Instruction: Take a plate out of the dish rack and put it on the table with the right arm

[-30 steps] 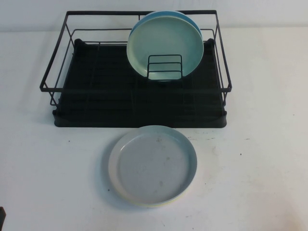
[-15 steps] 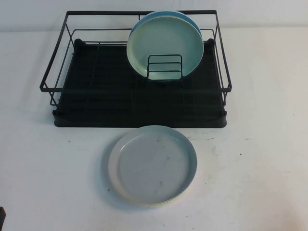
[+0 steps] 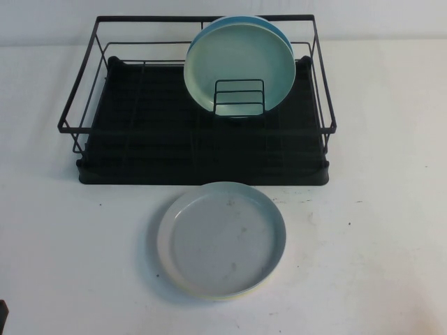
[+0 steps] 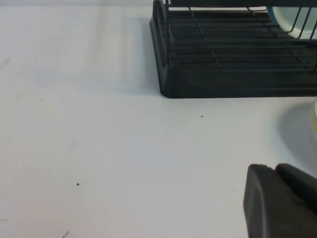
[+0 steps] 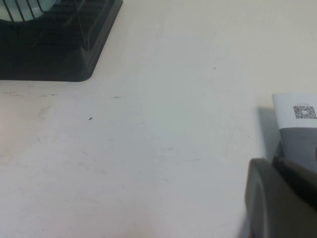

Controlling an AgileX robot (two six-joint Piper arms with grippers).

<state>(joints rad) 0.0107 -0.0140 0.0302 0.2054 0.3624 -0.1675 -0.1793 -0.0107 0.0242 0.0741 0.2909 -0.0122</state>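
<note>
Plate (image 3: 222, 241) lies flat on table (image 3: 377, 209), apart from both grippers; both jaws are shut and empty.

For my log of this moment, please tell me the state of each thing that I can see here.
plate: flat on the table, face up, outside the rack
dish rack: holds upright plates
mint-green plate: upright behind the divider loop
left gripper: low over bare table
right gripper: low over bare table

Both claws cropped at wrist-view corners: left claw (image 4: 280, 201), right claw (image 5: 282, 198), fingers shut on both. Blue plate (image 3: 279, 29) mostly hidden behind mint-green plate (image 3: 239, 63).
</note>
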